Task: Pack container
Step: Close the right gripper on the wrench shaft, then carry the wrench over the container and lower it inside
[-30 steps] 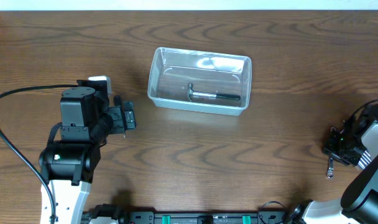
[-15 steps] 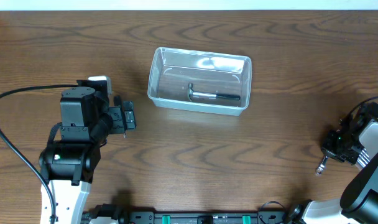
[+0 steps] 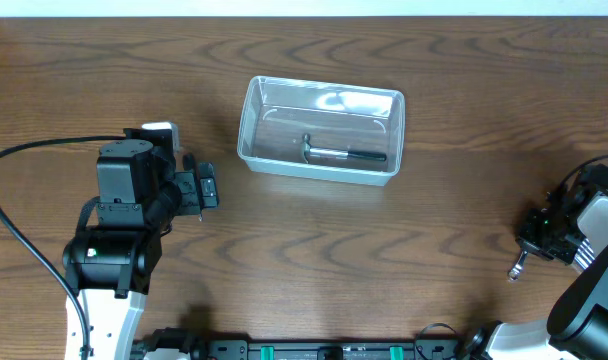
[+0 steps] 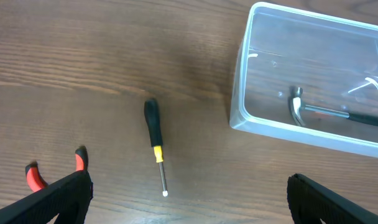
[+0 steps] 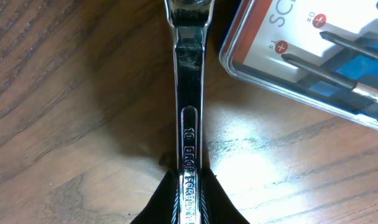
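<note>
On the left, the left hand [image 3: 207,188] hangs over the tabletop [image 3: 314,250] with its fingers [image 4: 58,199] spread wide and nothing between them. In its wrist view two red handle tips [image 4: 33,177] poke in at the lower left, the rest of that tool out of sight. Just to their right lies a screwdriver [image 4: 155,144] with a black grip and yellow band, tip toward the camera. Further right stands the container [image 3: 246,125] – clear plastic, upright, in the far middle of the tabletop, well apart from both arms. A hammer [image 3: 342,153] lies flat inside it, head to the left. At the far right edge, the right hand [image 5: 188,198] is clamped on the shaft of a chrome wrench [image 5: 189,106] stamped "10". Close beside the wrench lies a clear blister pack [image 5: 313,56] – screwdriver bits show through it.
</note>
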